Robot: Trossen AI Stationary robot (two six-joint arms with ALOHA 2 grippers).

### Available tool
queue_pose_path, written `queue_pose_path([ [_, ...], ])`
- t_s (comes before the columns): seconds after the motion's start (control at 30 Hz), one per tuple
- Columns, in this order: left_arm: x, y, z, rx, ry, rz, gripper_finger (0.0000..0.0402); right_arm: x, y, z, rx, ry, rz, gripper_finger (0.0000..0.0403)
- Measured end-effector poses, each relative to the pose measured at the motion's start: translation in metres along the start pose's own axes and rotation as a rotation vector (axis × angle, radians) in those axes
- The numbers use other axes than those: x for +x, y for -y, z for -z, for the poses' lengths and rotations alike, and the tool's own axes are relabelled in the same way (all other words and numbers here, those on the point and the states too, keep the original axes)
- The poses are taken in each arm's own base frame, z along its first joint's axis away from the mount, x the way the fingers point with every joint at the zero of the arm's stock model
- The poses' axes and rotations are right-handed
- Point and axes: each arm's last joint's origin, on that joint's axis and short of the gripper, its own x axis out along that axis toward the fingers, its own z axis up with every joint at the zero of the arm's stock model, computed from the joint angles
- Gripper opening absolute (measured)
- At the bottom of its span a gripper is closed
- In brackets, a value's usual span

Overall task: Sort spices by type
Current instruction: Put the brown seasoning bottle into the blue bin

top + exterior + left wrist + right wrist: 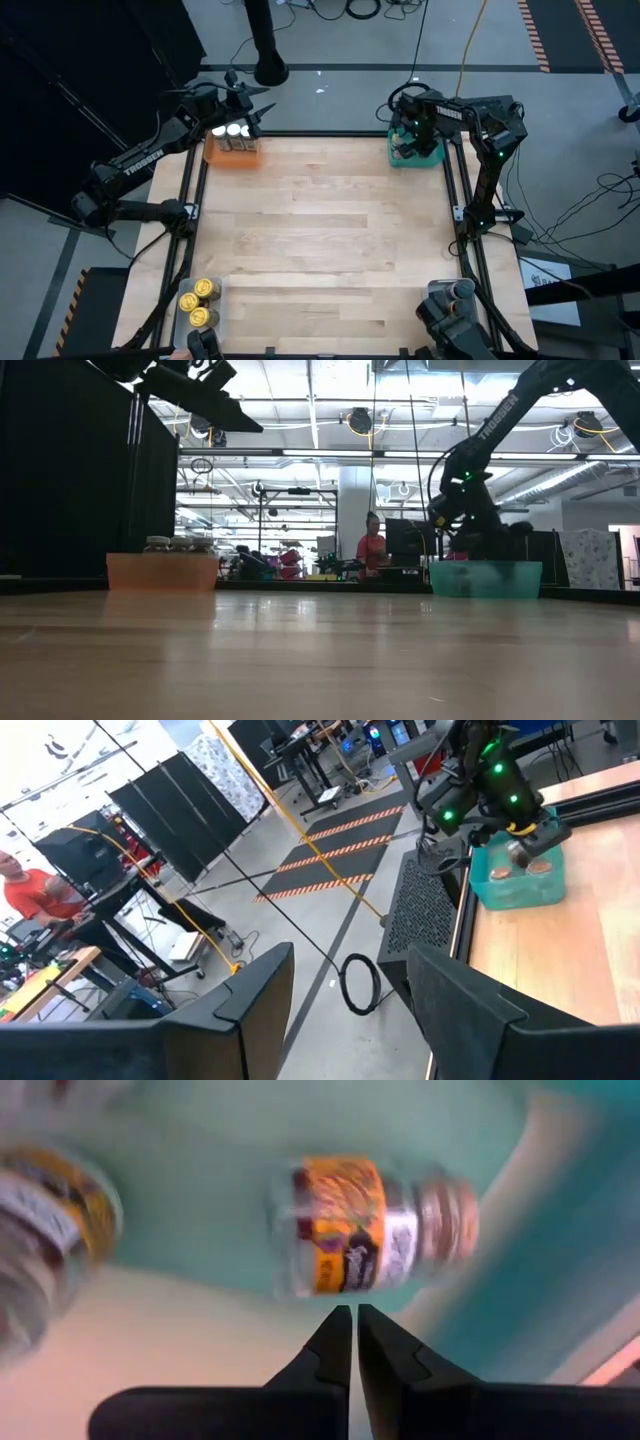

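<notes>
My right gripper [353,1312] is shut and points down into the teal tray [415,152] at the table's far right. Just beyond its tips a spice jar [370,1228] with an orange label and a grey lid lies on its side on the tray floor. Another jar [45,1230] lies beside it. My left gripper [350,980] hangs open and nearly level above the orange tray [232,152] at the far left, where white-topped jars [232,131] stand upright. It has nothing between its fingers. My right gripper comes from above with its fingers shut together, and their tips stand right at the side wall [345,1285] of the lying jar. Whether they touch the jar I cannot tell.
Yellow-lidded jars [200,303] stand in a clear tray at the near left corner. Grey-lidded jars [452,292] sit in another at the near right. The wooden table top [320,230] lies between the trays. A dark frame rail [462,200] runs along the table's sides.
</notes>
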Motion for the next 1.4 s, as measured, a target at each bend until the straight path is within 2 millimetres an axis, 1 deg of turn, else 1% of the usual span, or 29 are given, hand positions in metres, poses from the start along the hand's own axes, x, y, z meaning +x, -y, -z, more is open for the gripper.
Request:
queue_pose_path([
  [0.1, 0.000, 0.000, 0.000, 0.000, 0.000, 0.000, 0.0203, -0.001, -0.001, -0.006, 0.021, 0.058, -0.007, 0.0005],
  [0.23, 0.000, 0.000, 0.000, -0.001, 0.000, 0.000, 0.0203, -0.010, 0.000, -0.012, 0.025, 0.115, -0.014, 0.0001],
  [0.37, 0.000, 0.000, 0.000, -0.001, 0.000, 0.000, 0.0203, -0.023, 0.003, -0.018, 0.134, 0.162, -0.026, 0.0008],
  [0.47, 0.000, 0.000, 0.000, -0.001, -0.001, 0.000, 0.0203, -0.029, 0.004, -0.021, 0.183, 0.190, -0.026, 0.0024],
  [0.6, 0.000, 0.000, 0.000, 0.003, 0.000, 0.000, 0.0203, -0.030, 0.004, -0.021, 0.214, 0.193, -0.023, 0.0070],
  [0.67, 0.000, 0.000, 0.000, 0.017, -0.001, 0.000, 0.0203, -0.030, 0.004, -0.022, 0.132, 0.208, -0.015, 0.0100],
  [0.8, 0.000, 0.000, 0.000, 0.018, -0.001, 0.000, 0.0203, -0.031, 0.002, -0.022, -0.209, 0.208, 0.024, 0.0155],
  [0.87, 0.000, 0.000, 0.000, 0.017, -0.003, 0.001, 0.0203, -0.031, -0.001, -0.022, -0.345, 0.217, 0.043, 0.0178],
  [0.97, 0.000, 0.000, 0.001, 0.016, -0.006, 0.005, 0.0203, -0.033, -0.003, -0.027, -0.486, 0.261, 0.091, 0.0204],
  [1.03, 0.000, 0.001, 0.001, 0.014, -0.009, 0.006, 0.0203, -0.033, -0.004, -0.027, -0.537, 0.267, 0.092, 0.0213],
  [1.13, 0.000, 0.001, 0.001, 0.014, -0.012, 0.008, 0.0203, -0.030, -0.004, -0.027, -0.577, 0.247, 0.095, 0.0216],
  [1.3, 0.000, 0.001, 0.001, 0.014, -0.012, 0.008, 0.0203, -0.015, -0.004, -0.031, -0.583, 0.167, 0.092, 0.0209],
  [1.4, 0.000, 0.001, 0.001, 0.015, -0.011, 0.008, 0.0203, -0.017, -0.004, -0.027, -0.589, 0.113, 0.084, 0.0209],
])
